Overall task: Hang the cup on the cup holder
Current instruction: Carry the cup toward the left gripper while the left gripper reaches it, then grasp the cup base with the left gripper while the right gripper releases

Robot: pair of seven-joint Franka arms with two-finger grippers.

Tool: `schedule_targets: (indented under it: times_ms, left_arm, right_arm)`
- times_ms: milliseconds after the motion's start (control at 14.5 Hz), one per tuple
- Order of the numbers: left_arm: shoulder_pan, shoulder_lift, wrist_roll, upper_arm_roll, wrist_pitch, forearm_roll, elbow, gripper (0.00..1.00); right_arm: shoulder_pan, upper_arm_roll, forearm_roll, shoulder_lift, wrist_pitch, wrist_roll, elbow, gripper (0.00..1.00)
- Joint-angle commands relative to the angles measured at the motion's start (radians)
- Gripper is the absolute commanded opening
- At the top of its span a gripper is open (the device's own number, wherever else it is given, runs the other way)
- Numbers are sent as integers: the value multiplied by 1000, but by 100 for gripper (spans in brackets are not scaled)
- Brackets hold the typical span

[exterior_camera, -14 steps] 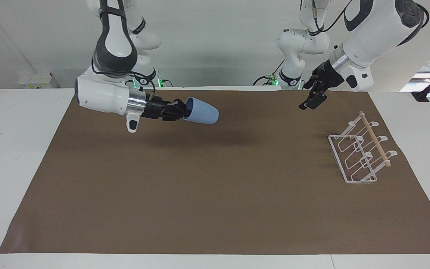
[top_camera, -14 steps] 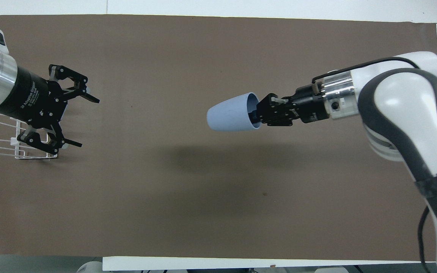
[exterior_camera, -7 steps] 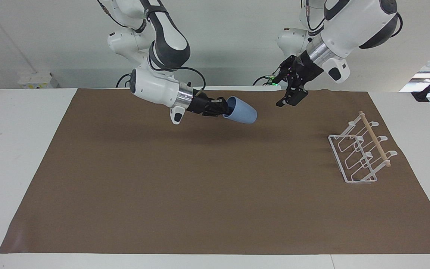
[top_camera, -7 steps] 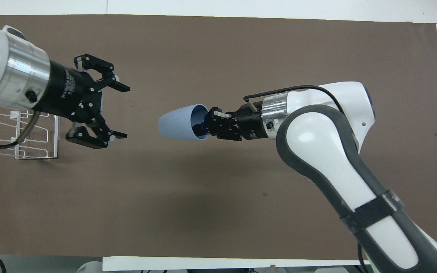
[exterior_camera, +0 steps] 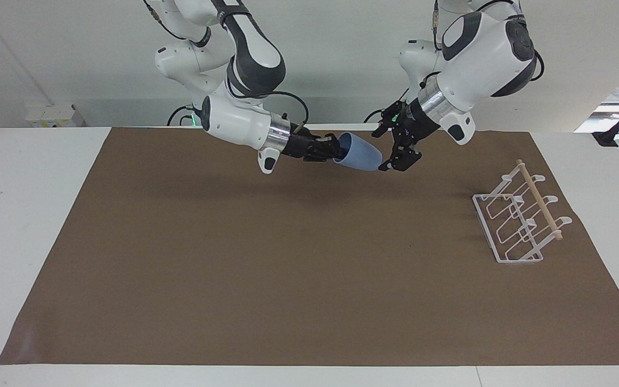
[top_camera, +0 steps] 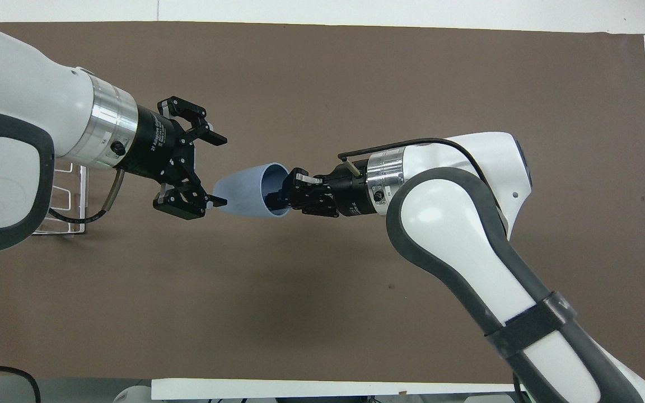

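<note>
The light-blue cup (exterior_camera: 362, 154) hangs on its side in the air over the brown mat, its narrow base pointing toward the left arm's end. My right gripper (exterior_camera: 336, 150) is shut on the cup's rim, one finger inside the mouth; it also shows in the overhead view (top_camera: 288, 195). My left gripper (exterior_camera: 383, 153) is open, its fingers just reaching the cup's (top_camera: 244, 190) base, not yet around it and not closed on it (top_camera: 217, 170). The white wire cup holder (exterior_camera: 519, 220) with its wooden dowel stands on the mat at the left arm's end; my left arm hides most of it from overhead (top_camera: 70, 196).
A brown mat (exterior_camera: 288, 279) covers most of the white table (exterior_camera: 30, 215). Nothing else stands on the mat. The cup holder is well apart from both grippers.
My right gripper has carried the cup toward the left arm's end. My left gripper has moved away from the cup holder to meet it, and its open fingers are now just reaching the cup's base.
</note>
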Motion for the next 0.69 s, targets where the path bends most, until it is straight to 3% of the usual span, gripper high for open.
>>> schedule_targets:
  times_ms: [0,207,276,345,414,621]
  left_arm:
    - [-25,-8,75,7,31,-44,-74,100]
    - [-25,-23,139,5,65,-78,-141,99]
    - [-30,-23,142,7,65,-84,-143,85]
    - [-33,-23,155,7,63,-84,-141,47]
    - [-42,-20,232,8,67,-71,-134,0]
    - [-42,-22,251,8,59,-77,-135,0]
  right_arm:
    - [7,-5,22,-16,12,5,-14,1]
    - [6,-5,22,-13,19,3,-8,1]
    - [7,-5,22,-12,22,3,-8,1]
    - [9,-5,22,-12,33,3,-5,1]
    - [9,-5,22,-12,42,3,-5,1]
    - [9,-5,22,-10,42,5,-3,1]
